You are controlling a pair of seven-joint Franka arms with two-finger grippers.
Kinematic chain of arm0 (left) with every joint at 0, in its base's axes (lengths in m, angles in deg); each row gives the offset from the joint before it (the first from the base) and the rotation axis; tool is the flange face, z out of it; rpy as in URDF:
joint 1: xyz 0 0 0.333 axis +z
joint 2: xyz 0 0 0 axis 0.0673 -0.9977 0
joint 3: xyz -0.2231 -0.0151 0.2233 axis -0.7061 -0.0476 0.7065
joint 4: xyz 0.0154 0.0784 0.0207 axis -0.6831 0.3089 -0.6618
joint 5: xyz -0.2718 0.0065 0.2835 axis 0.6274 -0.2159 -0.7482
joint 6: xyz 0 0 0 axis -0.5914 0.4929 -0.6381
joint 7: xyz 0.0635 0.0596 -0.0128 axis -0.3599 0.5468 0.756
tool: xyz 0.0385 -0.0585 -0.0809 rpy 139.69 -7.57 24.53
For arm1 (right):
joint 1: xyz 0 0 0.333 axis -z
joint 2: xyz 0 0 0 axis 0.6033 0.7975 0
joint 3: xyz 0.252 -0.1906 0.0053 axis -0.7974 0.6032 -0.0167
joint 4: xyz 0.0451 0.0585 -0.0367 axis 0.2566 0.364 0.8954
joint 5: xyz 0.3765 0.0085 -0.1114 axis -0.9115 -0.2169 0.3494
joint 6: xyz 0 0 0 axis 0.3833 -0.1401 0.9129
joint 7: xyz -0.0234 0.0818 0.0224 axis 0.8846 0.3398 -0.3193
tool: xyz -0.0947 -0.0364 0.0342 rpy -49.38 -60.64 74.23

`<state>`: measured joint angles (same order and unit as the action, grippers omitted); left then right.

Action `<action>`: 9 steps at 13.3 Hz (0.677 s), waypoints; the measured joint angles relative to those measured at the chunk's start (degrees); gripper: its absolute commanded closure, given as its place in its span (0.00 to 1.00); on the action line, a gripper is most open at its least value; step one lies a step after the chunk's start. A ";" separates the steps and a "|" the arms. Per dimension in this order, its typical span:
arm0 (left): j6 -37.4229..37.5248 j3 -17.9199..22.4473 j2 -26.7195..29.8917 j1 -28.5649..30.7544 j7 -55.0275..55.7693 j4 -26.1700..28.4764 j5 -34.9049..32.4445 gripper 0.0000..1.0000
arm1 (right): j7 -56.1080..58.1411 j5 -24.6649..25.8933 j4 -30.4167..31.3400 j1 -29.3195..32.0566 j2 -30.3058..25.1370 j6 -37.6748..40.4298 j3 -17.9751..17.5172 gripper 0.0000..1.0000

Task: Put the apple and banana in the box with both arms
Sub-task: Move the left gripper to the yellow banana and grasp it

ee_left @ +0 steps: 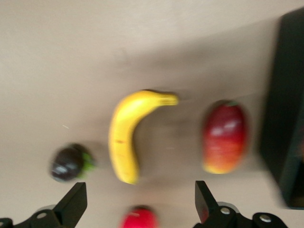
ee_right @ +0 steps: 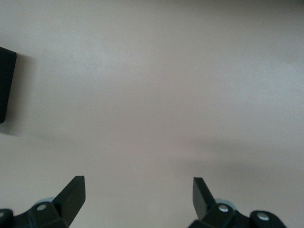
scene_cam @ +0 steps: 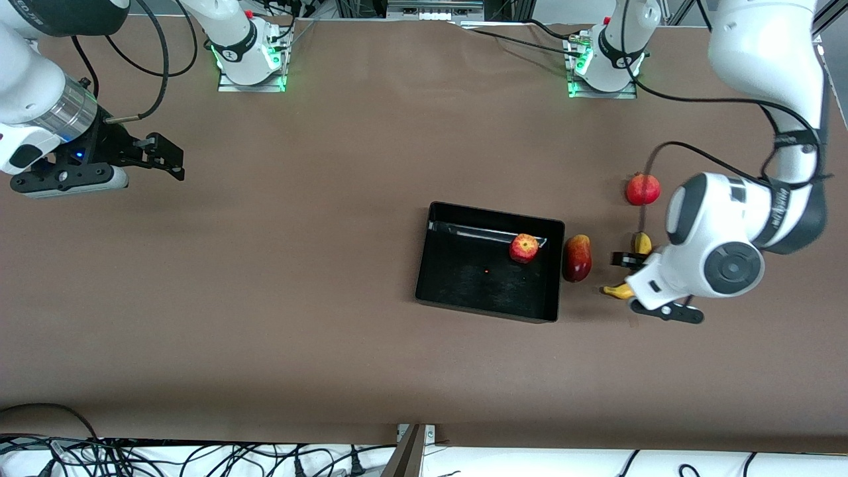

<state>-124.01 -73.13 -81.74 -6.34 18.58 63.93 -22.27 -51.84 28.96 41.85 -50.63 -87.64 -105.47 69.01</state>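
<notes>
left gripper wide open over banana.

We note a mango, a round red fruit, and a dark purple fruit on the brown worktop.

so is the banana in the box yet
No, the banana lies on the table beside the mango-like fruit, outside the box.

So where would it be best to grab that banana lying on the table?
Probably at the thick middle of the banana, coming straight down from above with the open left tool set across its curve. It lies flat and alone, with bare table between it and the mango.
</notes>
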 measured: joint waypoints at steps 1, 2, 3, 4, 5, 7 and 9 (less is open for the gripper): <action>-1.87 0.01 -1.47 1.29 -3.21 0.69 -0.92 0.01 | 0.00 0.04 -0.03 0.08 0.05 -0.03 0.15 0.00; -4.58 0.01 -2.79 2.43 -5.38 2.21 -1.10 0.15 | 0.00 0.04 -0.07 0.18 0.12 -0.10 0.27 0.00; -7.69 0.01 -3.69 3.21 -6.88 4.64 -1.11 0.24 | 0.00 0.12 -0.14 0.22 0.19 -0.21 0.35 0.00; -10.97 0.00 -4.27 3.55 -7.41 7.71 -1.11 0.42 | 0.00 0.37 -0.19 0.24 0.23 -0.27 0.36 0.00; -13.95 -0.01 -4.60 3.60 -7.57 10.38 -1.11 0.56 | 0.00 0.56 -0.22 0.26 0.24 -0.29 0.37 0.00; -17.28 -0.01 -4.72 3.75 -7.59 13.22 -1.14 0.94 | 0.00 0.59 -0.29 0.28 0.25 -0.61 0.36 0.00; -17.60 -0.01 -4.62 4.35 -7.81 13.39 -1.15 1.00 | 0.00 0.68 -0.31 0.25 0.27 -1.40 0.19 0.00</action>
<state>-141.61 -73.14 -86.36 -1.99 10.77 77.32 -23.42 -51.84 29.64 41.54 -50.38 -87.37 -106.87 69.20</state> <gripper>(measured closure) 0.626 0.000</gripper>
